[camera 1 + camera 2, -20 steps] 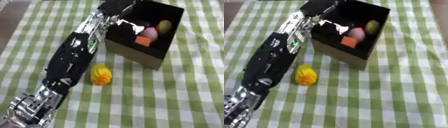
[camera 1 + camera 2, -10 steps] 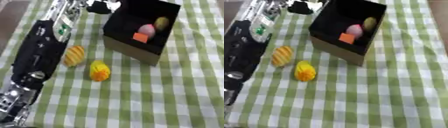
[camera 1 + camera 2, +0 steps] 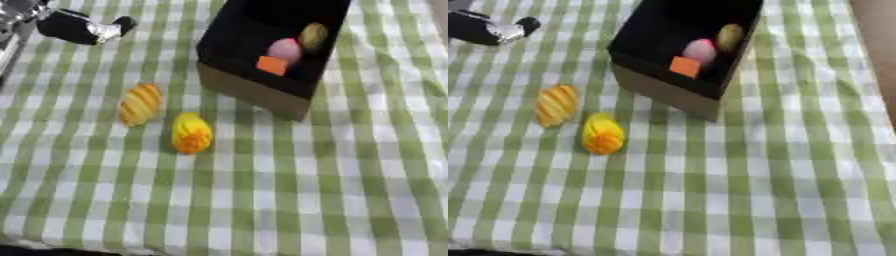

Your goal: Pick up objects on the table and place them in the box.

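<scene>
- Left robot hand (image 3: 80, 27) is at the upper left corner, above the table (image 3: 332, 190), well apart from the box (image 3: 254, 92) and from both loose items.
- Only dark fingers with a silver part show; they hold nothing, but whether they are straight or curled is too blurred, so cannot tell.
- Right robot hand is in neither view.
- The table is covered by a green and white checked cloth (image 3: 737, 200).
- The box is black inside with brown cardboard outer walls, open on top, sitting at the upper centre and turned at an angle to the cloth's checks.
- Inside the box: an orange block (image 3: 272, 65) nearest the front wall, a pink rounded item (image 3: 285, 49) just behind it and touching or nearly so, and a yellowish oval item (image 3: 312, 35) further back toward the right wall.
- Two items lie on the cloth outside the box, to its left and nearer the camera.
- Orange striped oval item (image 3: 140, 103) lies on the cloth, long axis roughly upright in the view and slightly tilted.
- Yellow and orange item (image 3: 191, 132) lies just beside the striped one, to its right and a bit nearer the camera; they look close but apart.
- Both loose items are near the box's front left corner, not touching it.
</scene>
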You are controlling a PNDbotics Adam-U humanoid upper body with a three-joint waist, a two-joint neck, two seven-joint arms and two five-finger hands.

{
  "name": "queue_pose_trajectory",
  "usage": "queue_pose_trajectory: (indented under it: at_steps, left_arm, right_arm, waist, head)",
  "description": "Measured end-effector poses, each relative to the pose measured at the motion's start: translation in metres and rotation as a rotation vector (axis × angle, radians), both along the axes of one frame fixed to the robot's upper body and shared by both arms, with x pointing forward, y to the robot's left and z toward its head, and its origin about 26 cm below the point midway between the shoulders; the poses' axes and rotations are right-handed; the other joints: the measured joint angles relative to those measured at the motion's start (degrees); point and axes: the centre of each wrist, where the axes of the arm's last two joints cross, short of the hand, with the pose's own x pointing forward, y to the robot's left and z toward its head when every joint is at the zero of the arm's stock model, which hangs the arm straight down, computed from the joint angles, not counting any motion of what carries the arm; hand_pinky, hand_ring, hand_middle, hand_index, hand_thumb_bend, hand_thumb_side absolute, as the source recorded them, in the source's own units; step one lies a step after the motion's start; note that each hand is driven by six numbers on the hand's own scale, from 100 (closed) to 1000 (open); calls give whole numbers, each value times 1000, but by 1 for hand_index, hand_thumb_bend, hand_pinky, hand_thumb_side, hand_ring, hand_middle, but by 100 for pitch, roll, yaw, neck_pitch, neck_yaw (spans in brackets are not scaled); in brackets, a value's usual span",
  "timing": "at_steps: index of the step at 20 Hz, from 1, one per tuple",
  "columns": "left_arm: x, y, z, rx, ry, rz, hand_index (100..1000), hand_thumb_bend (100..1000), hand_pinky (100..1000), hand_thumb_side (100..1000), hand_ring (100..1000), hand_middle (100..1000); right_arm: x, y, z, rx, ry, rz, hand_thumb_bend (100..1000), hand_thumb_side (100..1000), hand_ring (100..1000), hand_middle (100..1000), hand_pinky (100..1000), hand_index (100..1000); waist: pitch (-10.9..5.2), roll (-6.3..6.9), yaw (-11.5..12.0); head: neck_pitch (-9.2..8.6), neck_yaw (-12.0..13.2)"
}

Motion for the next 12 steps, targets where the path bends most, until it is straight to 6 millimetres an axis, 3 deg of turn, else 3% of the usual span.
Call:
queue_pose_trajectory:
  at_steps: [12]
  left_arm:
    - [-26, 27, -33, 42, 167, 0, 869, 548, 860, 606, 821, 789]
  right_arm:
    - [0, -3, -3, -9, 6, -30, 100, 532, 841, 594, 835, 847]
  waist:
    - [5, -61, 24]
  head:
    - [2, -66]
